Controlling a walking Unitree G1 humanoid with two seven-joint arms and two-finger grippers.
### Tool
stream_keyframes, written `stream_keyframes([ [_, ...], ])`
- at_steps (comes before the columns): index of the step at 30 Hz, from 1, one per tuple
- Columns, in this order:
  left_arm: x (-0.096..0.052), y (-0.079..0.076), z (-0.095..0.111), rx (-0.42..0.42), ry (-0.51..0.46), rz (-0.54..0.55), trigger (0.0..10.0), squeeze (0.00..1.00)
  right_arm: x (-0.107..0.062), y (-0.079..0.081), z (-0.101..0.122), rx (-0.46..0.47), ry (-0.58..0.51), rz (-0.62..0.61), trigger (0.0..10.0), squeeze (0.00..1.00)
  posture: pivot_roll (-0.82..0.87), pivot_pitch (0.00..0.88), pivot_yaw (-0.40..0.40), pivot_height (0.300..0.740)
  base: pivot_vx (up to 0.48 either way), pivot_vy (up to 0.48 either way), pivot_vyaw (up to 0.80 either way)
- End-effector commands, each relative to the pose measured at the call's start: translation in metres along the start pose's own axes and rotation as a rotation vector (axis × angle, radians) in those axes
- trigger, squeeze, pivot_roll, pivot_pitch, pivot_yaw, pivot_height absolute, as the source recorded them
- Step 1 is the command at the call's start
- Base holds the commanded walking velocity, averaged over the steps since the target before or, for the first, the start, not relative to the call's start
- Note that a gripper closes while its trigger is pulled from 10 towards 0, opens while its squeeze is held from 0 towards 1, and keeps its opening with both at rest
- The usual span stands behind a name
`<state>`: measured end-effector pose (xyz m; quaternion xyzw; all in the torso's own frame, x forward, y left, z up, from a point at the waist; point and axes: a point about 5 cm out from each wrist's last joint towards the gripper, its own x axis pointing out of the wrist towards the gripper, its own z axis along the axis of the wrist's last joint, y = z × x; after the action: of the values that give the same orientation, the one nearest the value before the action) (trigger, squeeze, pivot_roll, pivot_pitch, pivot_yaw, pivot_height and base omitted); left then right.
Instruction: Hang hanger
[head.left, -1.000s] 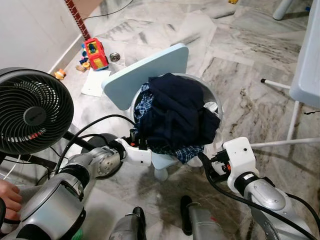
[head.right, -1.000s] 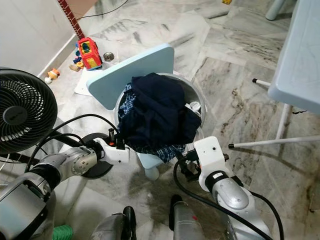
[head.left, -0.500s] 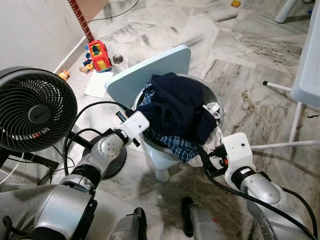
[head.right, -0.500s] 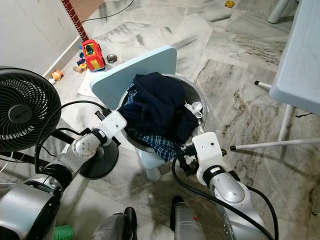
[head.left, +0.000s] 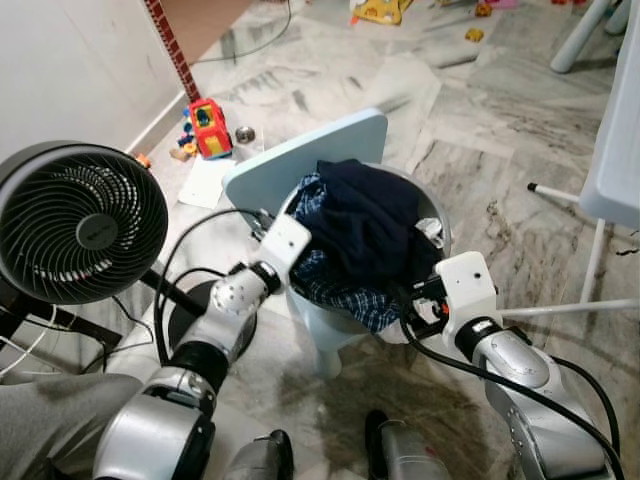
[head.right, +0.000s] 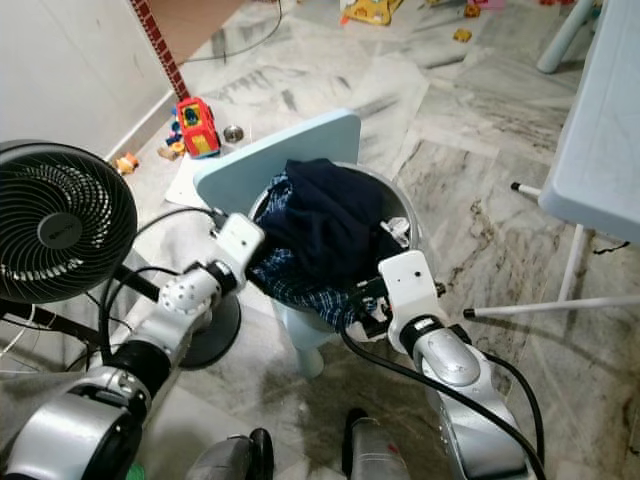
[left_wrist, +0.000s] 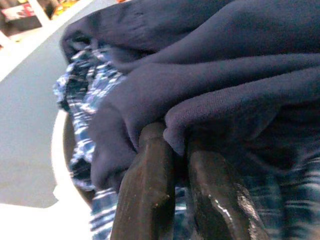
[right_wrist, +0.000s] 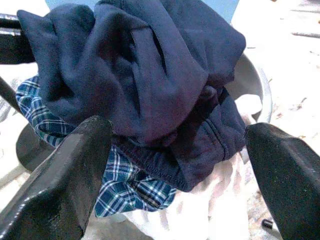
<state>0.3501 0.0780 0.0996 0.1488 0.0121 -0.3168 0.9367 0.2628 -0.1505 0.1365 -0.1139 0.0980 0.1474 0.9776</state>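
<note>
Left pincer (left_wrist: 175, 165) clamped on navy cloth (head.left: 375, 215) in basin (head.right: 405, 210); right pincer (right_wrist: 175, 165) spread wide, touching nothing.

Two silver, jointed arms — each ending in a white boxy wrist block — trail thick black cables; each end effector has two long, glossy black fingers (right_wrist: 60, 185).
</note>
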Motion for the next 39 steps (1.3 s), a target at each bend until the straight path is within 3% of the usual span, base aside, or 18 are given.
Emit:
stream_keyframes([
  [1,0.001,-0.002,0.003,-0.025,-0.010,-0.009,0.0,0.00,0.000,0.001,-0.002,0.000,0.002,0.001,10.0,0.00,-0.20,0.146,0.088,0.740,0.000,0.000,0.00],
  [6,0.015,-0.031,0.026,-0.285,-0.063,-0.106,0.0,0.00,0.001,0.000,-0.002,-0.002,-0.004,-0.002,10.0,0.00,-0.20,0.137,0.087,0.740,0.000,0.000,0.00],
  [9,0.020,-0.044,0.043,-0.335,-0.109,-0.167,0.0,0.00,0.003,0.003,-0.001,0.000,-0.008,0.003,10.0,0.00,-0.20,0.132,0.086,0.740,0.000,0.000,0.00],
  [11,0.022,-0.046,0.047,-0.335,-0.115,-0.172,0.0,0.00,0.003,0.003,-0.001,0.000,-0.009,0.003,10.0,0.00,-0.20,0.130,0.087,0.740,0.000,0.000,0.00],
  [15,0.022,-0.036,0.063,-0.377,-0.181,-0.119,0.0,0.00,0.003,0.002,-0.001,0.002,-0.015,-0.002,10.0,0.00,-0.20,0.125,0.090,0.740,0.000,0.000,0.00],
  [18,0.015,-0.021,0.080,-0.466,-0.251,-0.050,0.0,0.00,0.003,-0.001,-0.002,0.000,-0.016,-0.016,10.0,0.00,-0.19,0.117,0.088,0.740,0.000,0.000,0.00],
  [24,-0.017,0.021,0.109,-0.718,-0.369,0.085,0.0,0.00,0.007,-0.001,-0.004,0.003,-0.020,-0.018,10.0,0.00,-0.14,0.110,0.077,0.740,0.000,0.000,0.00],
  [28,-0.033,0.030,0.115,-0.804,-0.398,0.087,0.0,0.00,0.010,0.003,-0.005,0.010,-0.022,-0.005,10.0,0.00,-0.10,0.105,0.071,0.740,0.000,0.000,0.00],
  [32,-0.051,0.037,0.116,-0.801,-0.428,0.149,0.0,0.00,0.014,0.009,-0.006,0.020,-0.027,0.002,10.0,0.00,-0.09,0.089,0.065,0.740,0.000,0.000,0.00],
  [39,-0.077,0.035,0.086,-0.775,-0.340,0.350,0.0,0.00,0.017,0.007,-0.006,0.017,-0.043,-0.005,10.0,0.00,-0.09,0.054,0.039,0.740,0.000,0.000,0.00],
])
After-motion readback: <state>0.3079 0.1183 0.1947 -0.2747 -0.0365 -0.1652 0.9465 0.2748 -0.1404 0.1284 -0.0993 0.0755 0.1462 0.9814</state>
